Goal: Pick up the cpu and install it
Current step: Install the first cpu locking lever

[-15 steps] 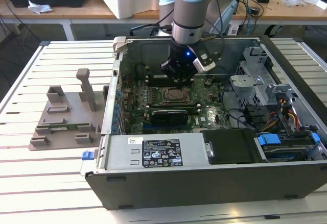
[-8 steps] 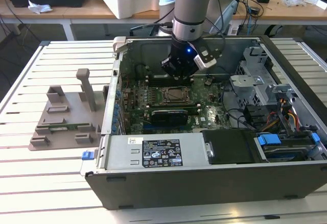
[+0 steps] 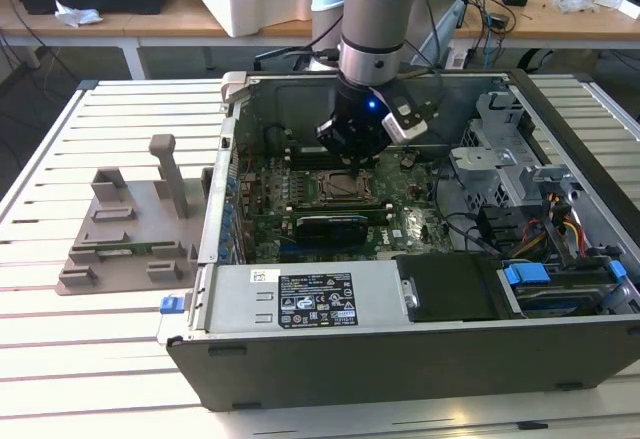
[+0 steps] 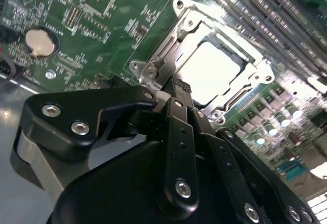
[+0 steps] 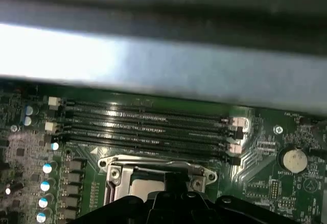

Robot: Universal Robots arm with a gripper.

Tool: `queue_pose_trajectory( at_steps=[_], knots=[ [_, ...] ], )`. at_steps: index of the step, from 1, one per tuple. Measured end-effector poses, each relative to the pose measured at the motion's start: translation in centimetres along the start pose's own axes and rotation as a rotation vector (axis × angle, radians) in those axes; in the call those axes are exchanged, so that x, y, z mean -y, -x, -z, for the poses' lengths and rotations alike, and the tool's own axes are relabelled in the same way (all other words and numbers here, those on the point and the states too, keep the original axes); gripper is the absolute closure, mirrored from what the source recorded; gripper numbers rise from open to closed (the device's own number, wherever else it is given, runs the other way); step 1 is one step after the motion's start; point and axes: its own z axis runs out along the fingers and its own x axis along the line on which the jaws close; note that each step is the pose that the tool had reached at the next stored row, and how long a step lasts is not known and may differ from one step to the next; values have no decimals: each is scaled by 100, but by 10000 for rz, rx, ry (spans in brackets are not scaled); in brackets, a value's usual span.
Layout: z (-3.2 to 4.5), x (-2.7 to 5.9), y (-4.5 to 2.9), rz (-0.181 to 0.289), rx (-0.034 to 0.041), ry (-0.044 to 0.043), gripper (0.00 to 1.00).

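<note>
The cpu (image 4: 209, 73) lies flat inside the metal socket frame (image 4: 255, 60) on the green motherboard, its pale silver top glaring under the light. The first wrist view shows it as a pale patch (image 5: 144, 185) in the socket, beside the memory slots (image 5: 148, 127). My black gripper (image 4: 180, 85) hangs close over the socket's edge, its fingertips drawn together with nothing visible between them. In the exterior view the gripper (image 3: 352, 159) is down inside the open computer case, directly over the socket (image 3: 336, 187).
The case's walls (image 3: 225, 189) surround the arm. A black card (image 3: 325, 224) stands in front of the socket, with the power supply (image 3: 300, 299) at the near side and a drive cage with cables (image 3: 540, 209) on the exterior view's right. A grey fixture (image 3: 130, 229) sits on the slatted table.
</note>
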Motion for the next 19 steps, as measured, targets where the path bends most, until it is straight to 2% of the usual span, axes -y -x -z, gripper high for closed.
queue_pose_trajectory(
  at_steps=[2,6,13,17,19],
  knots=[
    [1,32,-3,0,1,1,89],
    [25,39,-5,-1,0,0,89],
    [133,35,-7,0,0,0,89],
    [293,29,-11,-1,0,0,89],
    [398,25,-13,-1,0,0,89]
  ],
)
